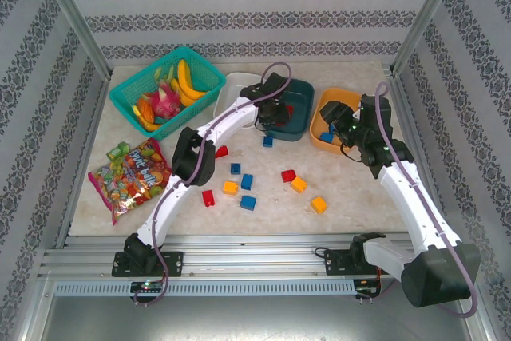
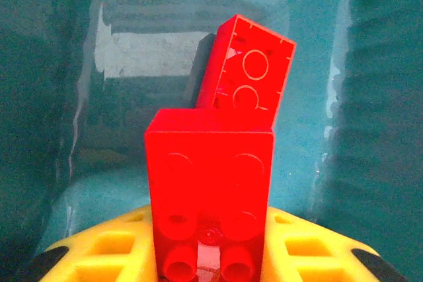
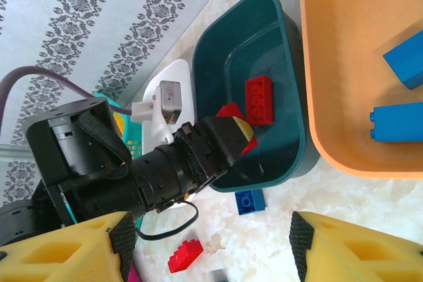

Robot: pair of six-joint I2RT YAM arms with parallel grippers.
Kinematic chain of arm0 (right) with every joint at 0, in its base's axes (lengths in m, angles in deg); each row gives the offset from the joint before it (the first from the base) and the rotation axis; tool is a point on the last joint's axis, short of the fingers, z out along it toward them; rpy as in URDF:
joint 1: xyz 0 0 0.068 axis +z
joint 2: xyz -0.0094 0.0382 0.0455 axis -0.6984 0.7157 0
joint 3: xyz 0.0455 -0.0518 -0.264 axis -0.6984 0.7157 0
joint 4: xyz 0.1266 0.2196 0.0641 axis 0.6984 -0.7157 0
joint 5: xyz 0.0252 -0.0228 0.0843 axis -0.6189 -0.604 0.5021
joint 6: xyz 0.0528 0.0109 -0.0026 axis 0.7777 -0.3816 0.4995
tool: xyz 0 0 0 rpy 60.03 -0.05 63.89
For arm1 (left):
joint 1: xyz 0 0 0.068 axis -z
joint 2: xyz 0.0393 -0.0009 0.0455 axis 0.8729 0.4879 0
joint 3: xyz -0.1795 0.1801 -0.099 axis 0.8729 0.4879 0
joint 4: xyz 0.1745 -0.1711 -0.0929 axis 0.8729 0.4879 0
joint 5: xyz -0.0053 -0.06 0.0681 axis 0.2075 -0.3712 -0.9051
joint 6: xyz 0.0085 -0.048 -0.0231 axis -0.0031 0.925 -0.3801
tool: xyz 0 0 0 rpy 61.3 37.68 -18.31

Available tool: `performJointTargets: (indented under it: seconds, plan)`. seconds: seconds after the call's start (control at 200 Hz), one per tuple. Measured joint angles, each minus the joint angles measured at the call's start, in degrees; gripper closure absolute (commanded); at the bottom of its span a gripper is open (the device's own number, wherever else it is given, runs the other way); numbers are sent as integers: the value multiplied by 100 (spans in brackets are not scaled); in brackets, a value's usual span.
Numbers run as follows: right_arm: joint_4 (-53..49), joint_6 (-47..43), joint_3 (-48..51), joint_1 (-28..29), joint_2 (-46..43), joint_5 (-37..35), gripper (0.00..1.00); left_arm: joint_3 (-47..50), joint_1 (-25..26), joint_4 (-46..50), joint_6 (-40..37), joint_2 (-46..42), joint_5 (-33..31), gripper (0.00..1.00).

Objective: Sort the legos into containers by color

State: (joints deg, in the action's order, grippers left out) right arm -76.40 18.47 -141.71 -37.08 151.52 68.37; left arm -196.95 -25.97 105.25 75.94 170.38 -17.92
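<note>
Left arm (image 1: 224,125) hides much of white tub (image 1: 230,85).

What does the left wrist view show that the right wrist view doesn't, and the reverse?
Left wrist: part of the studded face of the red brick clamped in the left jaws, up close. Right wrist: the orange tub holding two blue bricks, the left arm, loose bricks on the table, the right jaws open. Both: the teal tub, the clamped brick, and a second red brick in that tub.
</note>
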Motion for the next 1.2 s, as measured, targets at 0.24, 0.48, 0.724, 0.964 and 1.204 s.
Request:
performJointTargets:
  seconds: [0.24,0.48,0.724,0.964,1.204]
  plan:
    - [-116,-33,-2,0,0,0,33,-98,0,35,140,4,31,46]
    - [-470,-350,-118,0,-9,-2,34,-151,-2,81,275,-319,2,38]
    - [-1150,-1032,-560,83,-190,-96,35,-151,-2,118,315,-1572,-271,34]
    - [-1915,-1690,-835,758,-376,-474,35,710,-2,81,17,-3602,-625,29]
    - [-2380,-1794,-767,1899,-542,-988,36,3816,-4,-162,-127,-6013,-973,30]
